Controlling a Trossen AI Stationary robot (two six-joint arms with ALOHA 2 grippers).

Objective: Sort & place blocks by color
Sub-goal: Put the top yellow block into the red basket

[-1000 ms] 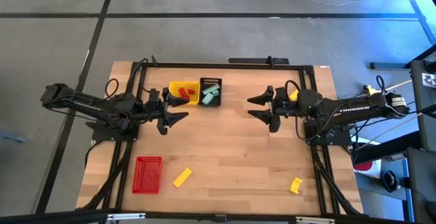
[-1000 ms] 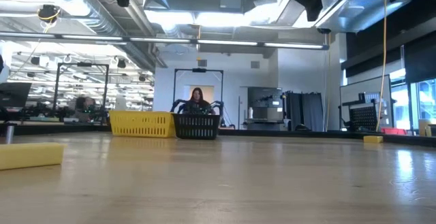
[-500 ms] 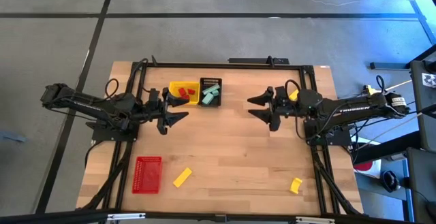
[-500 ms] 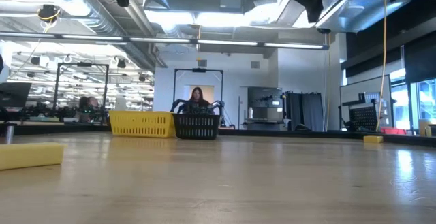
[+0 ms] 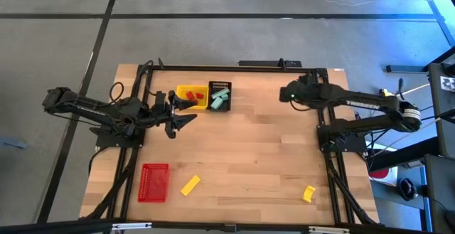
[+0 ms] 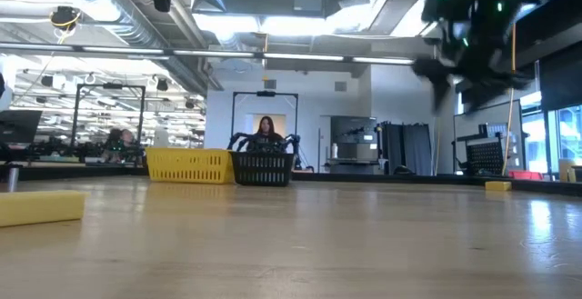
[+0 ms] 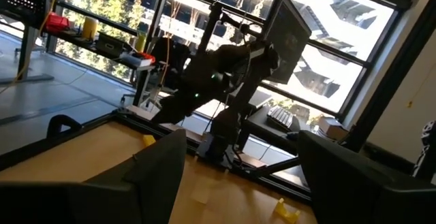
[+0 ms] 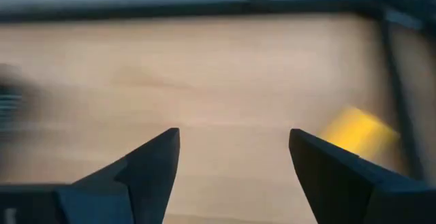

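Overhead, the right pincer (image 5: 287, 93) is a dark blur near the table's (image 5: 256, 156) far right corner; only its own wrist view shows its two fingers (image 8: 146, 169) spread apart with nothing between them. That view is smeared, and a yellow patch (image 8: 355, 130) beyond the fingers cannot be made out clearly. The left pincer (image 5: 186, 111) hangs by the left side of the table, beside the yellow basket (image 5: 189, 95), its fingers (image 7: 160, 173) wide apart and empty.

Red blocks (image 5: 190, 97) lie in the yellow basket and pale teal blocks (image 5: 220, 95) in the black basket (image 5: 220, 97) touching it, both near the far edge. A red basket (image 5: 153, 182) sits at the near left corner, with a yellow block (image 5: 190, 185) just beside it on bare wood. Another yellow block (image 5: 308, 193) lies toward the near right corner, well apart. From table height the baskets partly hide a person (image 6: 265, 133) in the room behind, and the nearest yellow block (image 6: 41, 206) is cut off by the frame
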